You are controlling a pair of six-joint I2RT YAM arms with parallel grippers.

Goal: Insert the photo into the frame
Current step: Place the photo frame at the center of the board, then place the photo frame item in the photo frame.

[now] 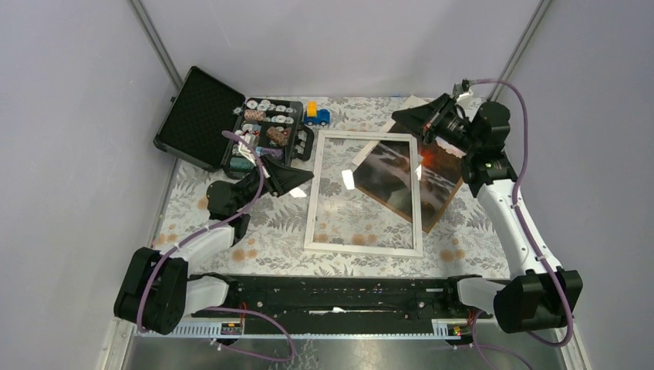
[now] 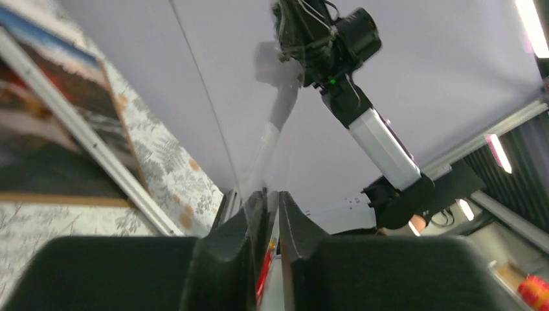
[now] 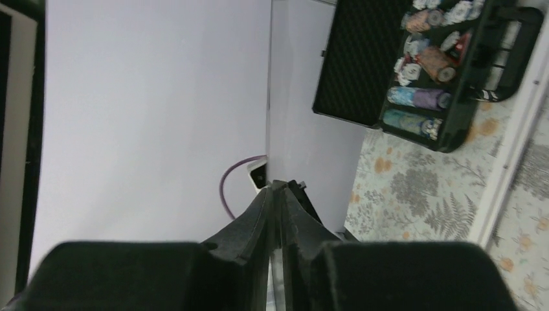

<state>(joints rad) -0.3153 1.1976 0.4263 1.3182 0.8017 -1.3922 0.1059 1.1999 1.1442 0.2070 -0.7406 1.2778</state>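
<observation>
The white frame (image 1: 362, 250) lies flat at the middle of the table. The sunset photo (image 1: 401, 181), on its brown board, lies slanted under the frame's right side. It also shows in the left wrist view (image 2: 58, 71), behind the frame's white bar (image 2: 84, 136). A thin clear pane hangs above the frame, showing only as glints (image 1: 347, 179). My left gripper (image 1: 305, 179) is shut on the pane's left edge (image 2: 272, 194). My right gripper (image 1: 401, 116) is shut on its far right edge (image 3: 280, 184).
An open black case of thread spools (image 1: 262, 131) stands at the back left and shows in the right wrist view (image 3: 440, 65). A blue and yellow toy truck (image 1: 316, 116) sits behind the frame. A cream board (image 1: 415, 101) lies at the back.
</observation>
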